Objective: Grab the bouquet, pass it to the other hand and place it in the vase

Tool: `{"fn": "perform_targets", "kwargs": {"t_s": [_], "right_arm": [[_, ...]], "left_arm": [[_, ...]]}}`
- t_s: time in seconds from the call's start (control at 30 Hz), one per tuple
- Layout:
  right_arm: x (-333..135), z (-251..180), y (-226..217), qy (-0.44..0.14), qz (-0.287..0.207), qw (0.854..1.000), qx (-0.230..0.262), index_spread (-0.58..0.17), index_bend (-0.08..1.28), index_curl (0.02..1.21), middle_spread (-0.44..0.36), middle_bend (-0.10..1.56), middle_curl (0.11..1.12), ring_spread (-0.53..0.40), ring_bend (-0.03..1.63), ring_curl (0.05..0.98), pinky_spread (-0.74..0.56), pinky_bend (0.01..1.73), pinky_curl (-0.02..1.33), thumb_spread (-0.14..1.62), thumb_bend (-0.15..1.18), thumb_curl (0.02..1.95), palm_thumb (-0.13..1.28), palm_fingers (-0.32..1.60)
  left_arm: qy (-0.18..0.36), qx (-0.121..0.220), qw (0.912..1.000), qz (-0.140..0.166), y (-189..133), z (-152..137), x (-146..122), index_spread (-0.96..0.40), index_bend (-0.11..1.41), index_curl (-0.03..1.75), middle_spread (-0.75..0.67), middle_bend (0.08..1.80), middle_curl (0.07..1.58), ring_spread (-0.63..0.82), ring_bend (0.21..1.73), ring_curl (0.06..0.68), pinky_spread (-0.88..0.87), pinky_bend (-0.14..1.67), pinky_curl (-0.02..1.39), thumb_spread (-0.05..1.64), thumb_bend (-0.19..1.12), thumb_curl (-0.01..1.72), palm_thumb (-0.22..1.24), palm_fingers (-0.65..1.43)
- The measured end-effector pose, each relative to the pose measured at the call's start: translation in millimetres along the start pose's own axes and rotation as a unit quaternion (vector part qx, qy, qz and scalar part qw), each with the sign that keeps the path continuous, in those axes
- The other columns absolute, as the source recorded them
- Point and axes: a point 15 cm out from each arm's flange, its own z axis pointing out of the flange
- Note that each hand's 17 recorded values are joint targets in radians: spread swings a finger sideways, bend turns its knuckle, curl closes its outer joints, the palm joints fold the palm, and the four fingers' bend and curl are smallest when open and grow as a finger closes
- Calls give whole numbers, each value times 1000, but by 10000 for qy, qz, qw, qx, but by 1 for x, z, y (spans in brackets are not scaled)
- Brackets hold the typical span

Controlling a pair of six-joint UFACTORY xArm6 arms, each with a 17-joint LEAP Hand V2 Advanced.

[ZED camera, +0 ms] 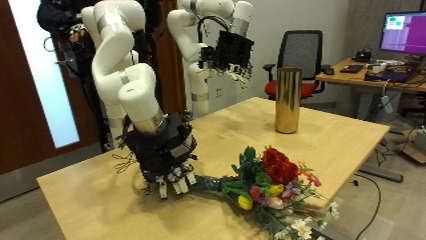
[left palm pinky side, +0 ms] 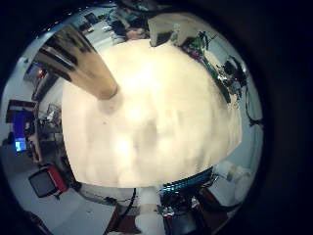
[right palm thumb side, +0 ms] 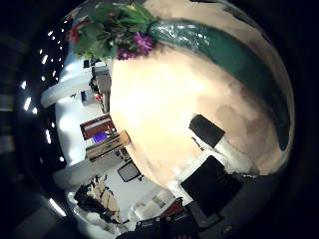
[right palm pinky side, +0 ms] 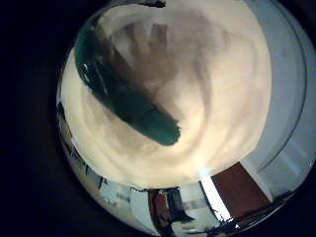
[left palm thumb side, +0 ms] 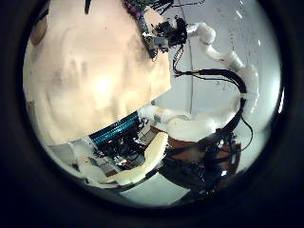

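The bouquet is laid lengthwise on the table — stems toward the nearer right hand, fingers straight; the left hand is raised — uncurled.

counter: pale, light wood tone, plain
vase: golden brass, plain, with a bright sheen along its side
bouquet: red blooms on top, yellow, purple and white ones lower, green leaves, dark green wrap on the stems
right hand: black with white fingertips
left hand: black body, white tips
arms: white
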Motion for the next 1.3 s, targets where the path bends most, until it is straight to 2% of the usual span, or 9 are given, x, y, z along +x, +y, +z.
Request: {"fn": "perform_targets", "kwargs": {"t_s": [0.57,0.9,1.07,1.17,1.3], "right_arm": [[22,26,-8,20,275,9993,-263,-60,151,260,156,451,378,59,794,245,214,485,260,1028,-20,436,763,257],[24,23,-10,20,286,9993,-234,-61,170,270,95,535,403,-29,884,260,145,475,241,1010,-20,450,803,356],[22,19,-10,25,260,9994,-241,-88,174,284,16,604,434,-120,941,276,22,517,232,988,-19,465,839,475],[22,15,-12,108,223,9994,-221,-146,181,294,-67,668,473,-213,1023,305,-212,678,242,964,-19,479,874,717],[31,13,-11,358,235,9987,-274,-195,205,335,-123,679,505,-261,1050,339,-369,778,267,938,-20,494,898,785]], "left_arm": [[-9,-35,10000,-11,-2,2,0,279,169,305,550,188,283,647,478,216,610,273,319,837,-34,316,289,-4],[-20,-60,10000,10,-3,4,3,279,168,304,550,189,282,647,478,216,609,277,316,837,-34,316,289,-4],[-21,-58,10000,2,-4,3,3,279,169,304,550,189,282,647,477,216,609,277,315,837,-34,316,289,-4],[-24,-51,10000,15,-4,3,4,279,169,304,550,189,282,647,477,216,609,278,315,837,-34,316,289,-4],[-23,-50,10000,8,-4,3,3,279,168,304,550,190,282,647,479,217,609,276,315,837,-34,316,289,-5]]}}
